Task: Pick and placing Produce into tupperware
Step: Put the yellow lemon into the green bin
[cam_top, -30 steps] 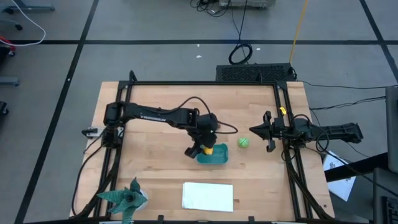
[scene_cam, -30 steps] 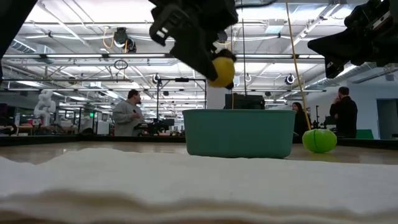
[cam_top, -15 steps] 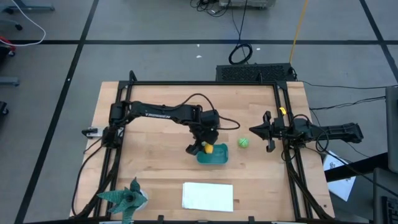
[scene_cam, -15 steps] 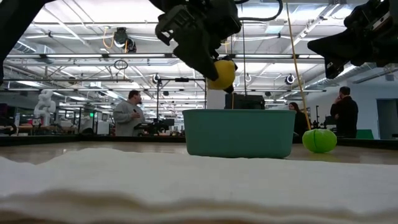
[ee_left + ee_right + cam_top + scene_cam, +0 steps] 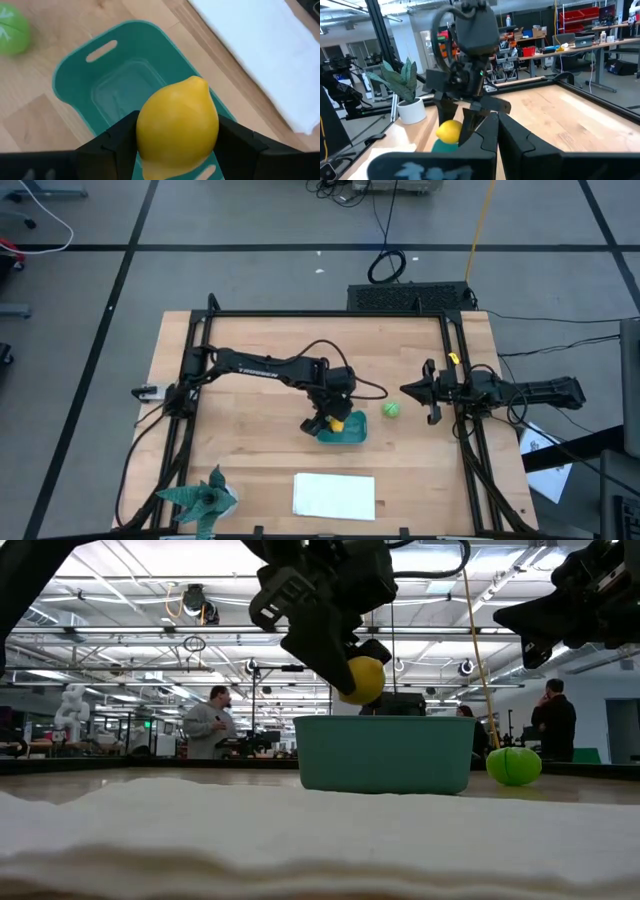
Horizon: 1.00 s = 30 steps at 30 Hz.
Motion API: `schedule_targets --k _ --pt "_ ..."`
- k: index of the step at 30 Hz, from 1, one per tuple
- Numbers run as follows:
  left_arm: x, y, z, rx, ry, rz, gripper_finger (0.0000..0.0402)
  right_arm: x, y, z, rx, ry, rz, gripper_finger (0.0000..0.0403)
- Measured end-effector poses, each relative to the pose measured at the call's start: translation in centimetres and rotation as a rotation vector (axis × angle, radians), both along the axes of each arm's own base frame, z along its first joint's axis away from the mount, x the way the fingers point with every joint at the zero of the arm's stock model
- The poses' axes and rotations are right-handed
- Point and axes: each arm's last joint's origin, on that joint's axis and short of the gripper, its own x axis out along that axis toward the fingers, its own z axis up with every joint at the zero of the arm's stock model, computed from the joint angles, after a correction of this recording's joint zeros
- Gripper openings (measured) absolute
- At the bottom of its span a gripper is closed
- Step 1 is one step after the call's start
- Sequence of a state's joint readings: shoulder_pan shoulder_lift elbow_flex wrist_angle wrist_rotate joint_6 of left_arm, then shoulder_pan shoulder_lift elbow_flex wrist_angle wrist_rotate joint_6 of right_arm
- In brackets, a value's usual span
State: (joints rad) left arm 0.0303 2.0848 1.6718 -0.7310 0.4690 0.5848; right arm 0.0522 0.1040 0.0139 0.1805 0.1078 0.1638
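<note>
Your left gripper (image 5: pixel 176 142) clamps one yellow lemon (image 5: pixel 177 124) above the one teal tub (image 5: pixel 120 80). One green piece (image 5: pixel 391 409) lies just beside the tub. Your right gripper (image 5: pixel 430 391), fingers closed, waits at the table's right edge.

The yellow lemon (image 5: pixel 177 122) is hanging just above the open, empty teal tupperware tub (image 5: pixel 120 85), which is sitting upright on the wood. The green round piece (image 5: pixel 391 409) is lying beside it.
</note>
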Motion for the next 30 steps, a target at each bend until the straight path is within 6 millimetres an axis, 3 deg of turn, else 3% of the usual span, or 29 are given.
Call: schedule_targets --k 12,30 --pt "0.3 0.1 -2.1 0.050 0.030 -0.054 0.0218 0.0 0.0 0.0 0.000 0.000 0.000 0.0000" --pt "0.2 -0.6 -2.1 0.164 -0.005 -0.151 0.0218 0.1 0.0 0.0 -0.001 0.006 0.000 0.0000"
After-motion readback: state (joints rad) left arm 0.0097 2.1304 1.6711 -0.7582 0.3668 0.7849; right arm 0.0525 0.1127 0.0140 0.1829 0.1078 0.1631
